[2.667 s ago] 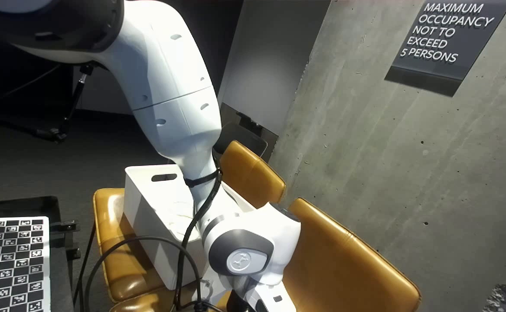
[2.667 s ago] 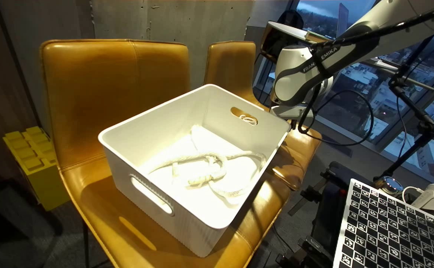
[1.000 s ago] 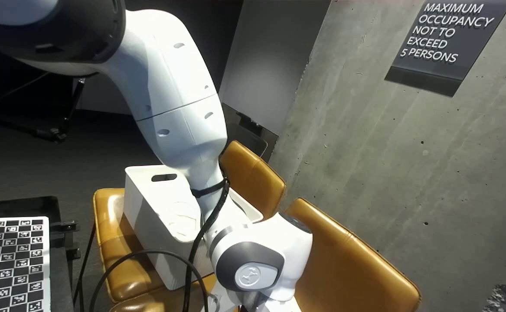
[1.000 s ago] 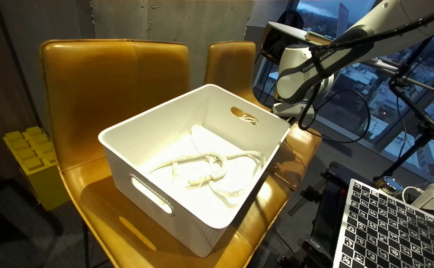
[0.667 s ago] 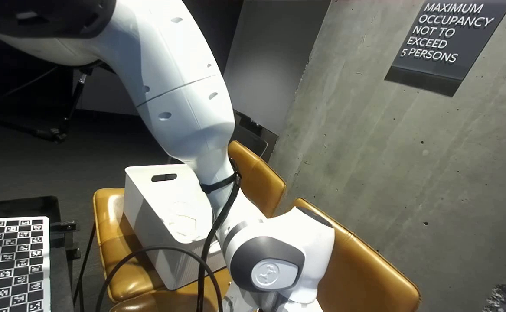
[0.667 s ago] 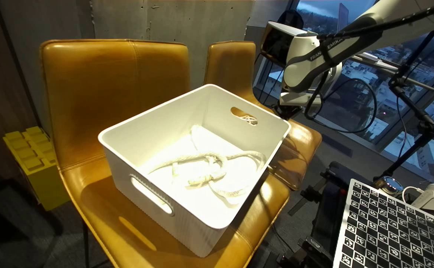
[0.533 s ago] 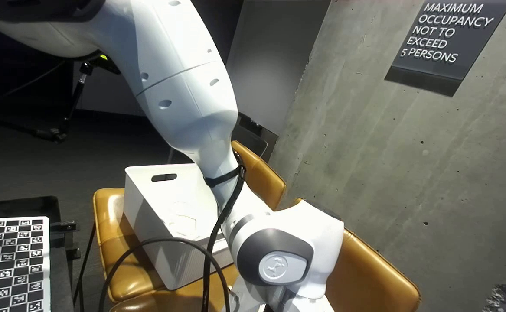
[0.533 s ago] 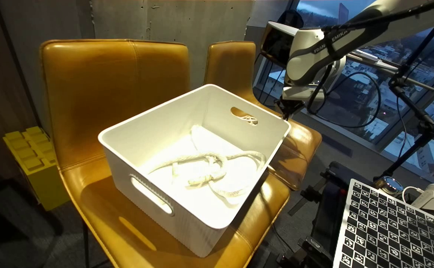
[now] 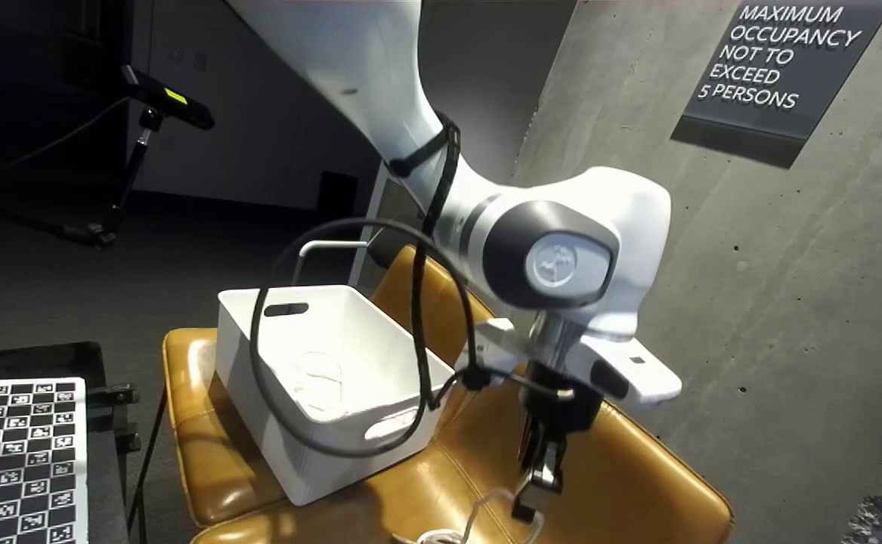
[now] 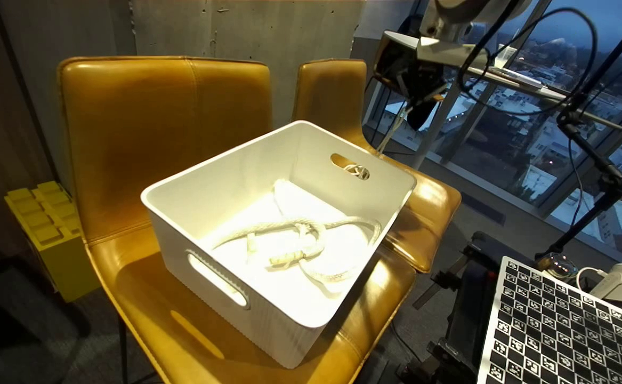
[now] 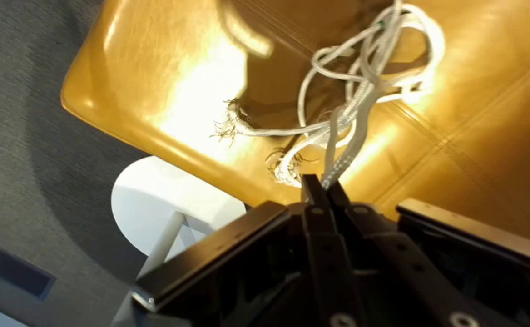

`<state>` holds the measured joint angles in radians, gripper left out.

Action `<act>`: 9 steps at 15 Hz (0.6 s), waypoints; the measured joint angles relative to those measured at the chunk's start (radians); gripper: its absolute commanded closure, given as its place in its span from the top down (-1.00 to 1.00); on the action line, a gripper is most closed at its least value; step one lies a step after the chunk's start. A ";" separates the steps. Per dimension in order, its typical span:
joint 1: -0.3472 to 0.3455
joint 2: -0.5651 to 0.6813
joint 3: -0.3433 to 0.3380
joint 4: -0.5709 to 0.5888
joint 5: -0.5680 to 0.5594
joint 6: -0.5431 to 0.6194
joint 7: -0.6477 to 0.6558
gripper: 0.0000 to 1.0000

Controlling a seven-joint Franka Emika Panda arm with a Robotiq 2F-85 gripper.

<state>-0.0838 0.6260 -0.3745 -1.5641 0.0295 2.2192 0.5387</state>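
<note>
Because the gripper (image 11: 322, 184) is pinching the white rope (image 11: 364, 106) only at the tips, you are probably risking a slip; since more of it is lying in crossed loops on the glossy tan seat (image 11: 137, 68), you are possibly inviting a knot. You are handling braid, its frayed ends (image 11: 233, 121) splaying into wiry tufts.

2 tan chairs (image 10: 167, 122) stand on grey carpet (image 11: 10, 136) near a concrete wall (image 9: 682, 287) and windows (image 10: 513, 128).

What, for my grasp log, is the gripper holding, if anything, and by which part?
A white rope, pinched by the tip of the gripper at what looks like a bend.
</note>
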 measured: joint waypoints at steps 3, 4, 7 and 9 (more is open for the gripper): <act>0.015 -0.098 0.027 0.051 -0.020 -0.046 0.000 -0.98; 0.019 -0.126 0.039 0.074 -0.026 -0.060 0.000 -0.98; 0.033 -0.199 0.082 0.157 -0.044 -0.125 0.000 -0.98; 0.047 -0.233 0.112 0.223 -0.049 -0.184 0.001 -0.98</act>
<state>-0.0364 0.3927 -0.2623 -1.3407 -0.0199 2.0351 0.5398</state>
